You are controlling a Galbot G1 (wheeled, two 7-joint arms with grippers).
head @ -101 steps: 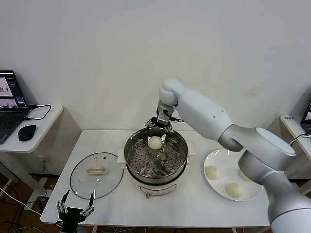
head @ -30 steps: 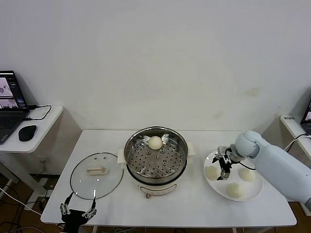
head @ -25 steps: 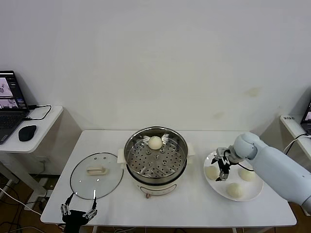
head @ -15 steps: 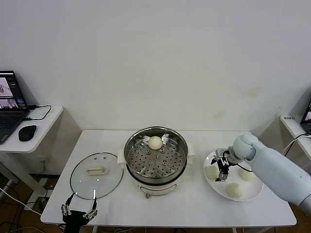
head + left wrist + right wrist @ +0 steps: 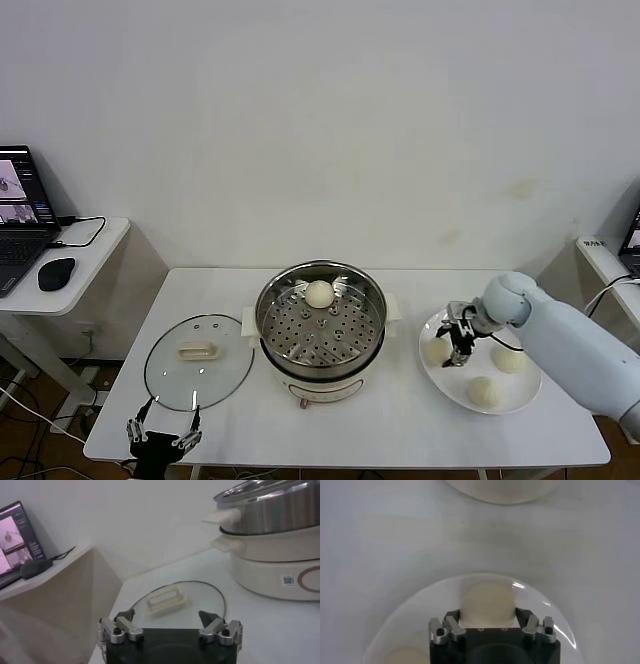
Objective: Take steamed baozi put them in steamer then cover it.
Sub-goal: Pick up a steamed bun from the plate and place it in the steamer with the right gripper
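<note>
1. Cream-white baozi (image 5: 486, 601) on the plate (image 5: 447, 388) sits squarely between the right gripper (image 5: 487, 621) fingers — both pressed against its sides, gripping it.
2. Left gripper (image 5: 168, 626) — fingers spread — hangs by the table's front edge.

Glass lid (image 5: 198, 360) flat on the white table (image 5: 400, 415); laptop (image 5: 20, 215) and mouse (image 5: 55, 272) on side desk (image 5: 95, 240).

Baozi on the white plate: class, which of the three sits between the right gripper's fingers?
The baozi nearest the steamer: the right gripper straddles it, fingers on both sides. The other two baozi lie untouched.
</note>
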